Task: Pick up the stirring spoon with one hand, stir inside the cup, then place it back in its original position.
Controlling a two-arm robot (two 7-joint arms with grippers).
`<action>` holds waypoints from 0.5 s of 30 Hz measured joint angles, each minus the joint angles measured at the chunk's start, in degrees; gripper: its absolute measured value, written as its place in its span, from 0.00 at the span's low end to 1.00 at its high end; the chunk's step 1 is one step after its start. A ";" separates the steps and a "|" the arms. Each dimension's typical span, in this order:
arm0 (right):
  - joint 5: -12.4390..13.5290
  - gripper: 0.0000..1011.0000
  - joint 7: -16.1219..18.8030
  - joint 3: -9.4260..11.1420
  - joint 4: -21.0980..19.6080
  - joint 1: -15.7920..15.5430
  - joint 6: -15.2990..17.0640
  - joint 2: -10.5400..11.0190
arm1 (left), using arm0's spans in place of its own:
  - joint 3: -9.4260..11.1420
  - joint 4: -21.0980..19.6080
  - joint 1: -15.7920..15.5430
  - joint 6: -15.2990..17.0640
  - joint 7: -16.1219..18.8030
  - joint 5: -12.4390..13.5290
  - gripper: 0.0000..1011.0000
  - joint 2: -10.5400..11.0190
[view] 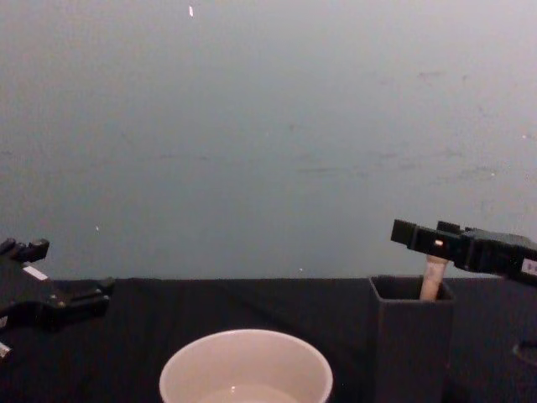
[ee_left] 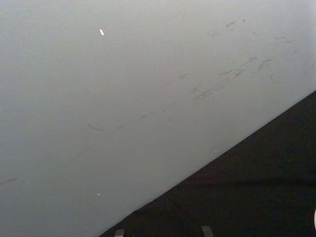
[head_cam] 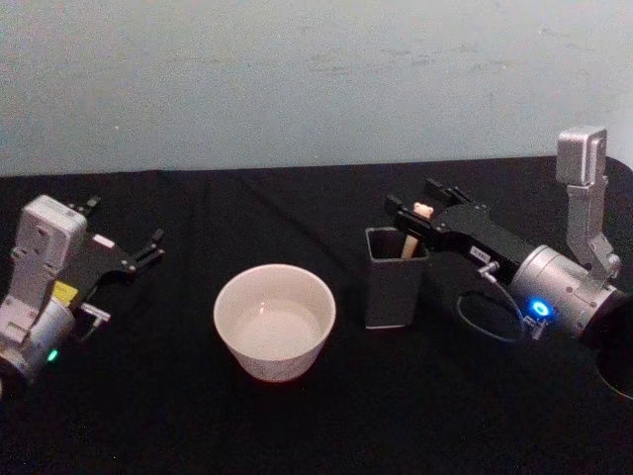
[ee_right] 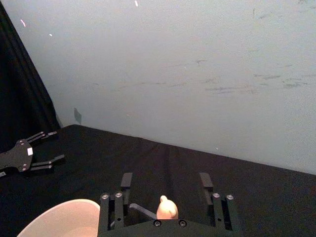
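Pale blue-grey wall [head_cam: 297, 79] with faint scuffs, black-draped table [head_cam: 297, 426], possibly a dark curtain [ee_right: 19, 89]

black table [head_cam: 326, 426], cup [head_cam: 274, 322], dark grey holder [head_cam: 395, 278]

Black cloth lies bare between the cup [head_cam: 274, 321] and the holder [head_cam: 395, 276], which stand apart. The right gripper [head_cam: 413, 217] straddles the spoon [head_cam: 409, 240] over the holder's mouth. The cup's top is open.

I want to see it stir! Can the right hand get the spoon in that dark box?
Probably yes. The right hand is already at the spoon standing in the box, fingers open either side of its top; nothing blocks it.
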 joint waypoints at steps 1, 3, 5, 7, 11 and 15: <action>0.00 0.86 0.00 0.00 0.00 0.00 0.00 0.00 | 0.00 0.00 0.00 0.00 0.00 0.00 0.99 0.00; 0.00 0.89 0.00 0.00 0.00 0.00 -0.01 0.00 | 0.00 0.00 0.00 0.00 0.00 0.00 0.99 0.00; -0.01 0.95 0.00 0.00 0.00 0.00 -0.05 0.00 | 0.00 0.00 0.00 0.00 0.00 0.00 0.99 0.00; -0.11 0.98 0.01 0.00 -0.07 0.00 -0.33 0.00 | 0.00 0.00 0.00 0.00 0.00 0.00 0.99 0.00; -1.51 0.99 -1.05 0.65 -0.93 0.02 -2.67 -0.45 | 0.00 0.00 0.00 0.00 0.00 0.00 0.99 0.00; -4.51 0.99 -5.47 2.50 -1.93 -0.13 -6.62 -1.91 | 0.00 0.00 0.00 0.00 0.00 0.00 0.99 0.00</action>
